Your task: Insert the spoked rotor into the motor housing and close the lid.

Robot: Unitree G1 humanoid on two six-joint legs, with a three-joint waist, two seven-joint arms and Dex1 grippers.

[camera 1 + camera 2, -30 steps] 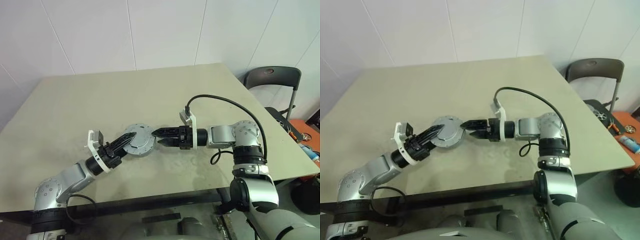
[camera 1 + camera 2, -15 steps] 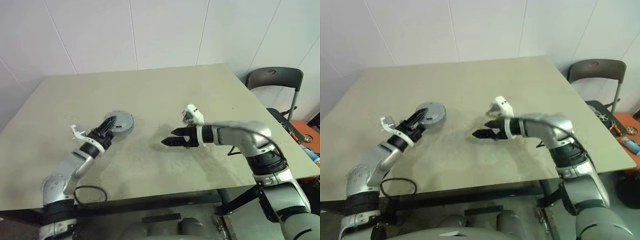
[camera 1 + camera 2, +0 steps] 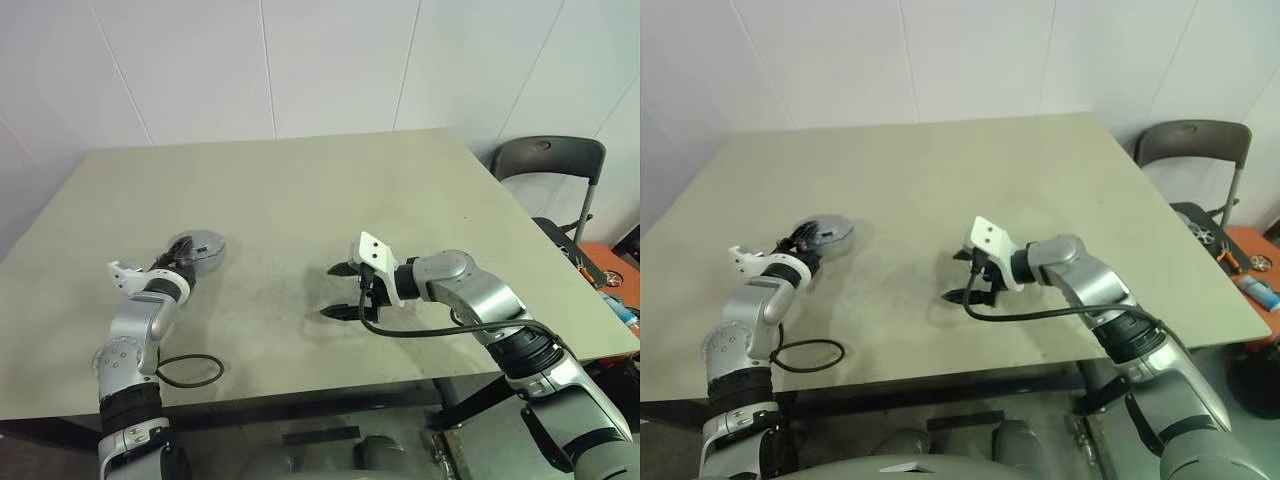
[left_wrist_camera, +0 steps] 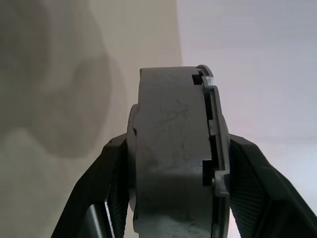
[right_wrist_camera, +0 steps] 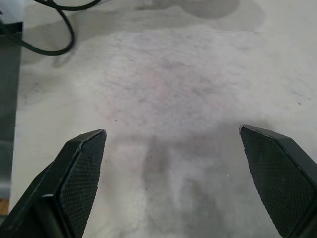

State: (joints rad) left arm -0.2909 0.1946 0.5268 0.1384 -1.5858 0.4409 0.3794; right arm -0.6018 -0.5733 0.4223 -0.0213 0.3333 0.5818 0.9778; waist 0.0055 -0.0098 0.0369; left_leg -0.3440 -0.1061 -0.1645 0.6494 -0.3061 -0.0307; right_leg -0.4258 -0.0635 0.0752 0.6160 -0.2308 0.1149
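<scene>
My left gripper (image 3: 176, 262) is shut on the motor housing (image 3: 197, 246), a thick grey round body held low over the left part of the table (image 3: 330, 180). In the left wrist view the housing (image 4: 171, 158) stands edge-on between both fingers, and the thinner notched lid (image 4: 216, 134) sits flush against one face. The spoked rotor is hidden. My right gripper (image 3: 330, 290) hangs open over the middle of the table, its fingers side by side, with only bare tabletop between them.
A black cable (image 3: 190, 370) loops on the table near its front edge by my left arm. A dark folding chair (image 3: 545, 160) stands past the table's right side, with an orange box of small items (image 3: 600, 265) lower down.
The left gripper has carried the housing from the table's middle out to the left. The right gripper has stayed open over the table's middle and rolled so its fingers stand side by side.
</scene>
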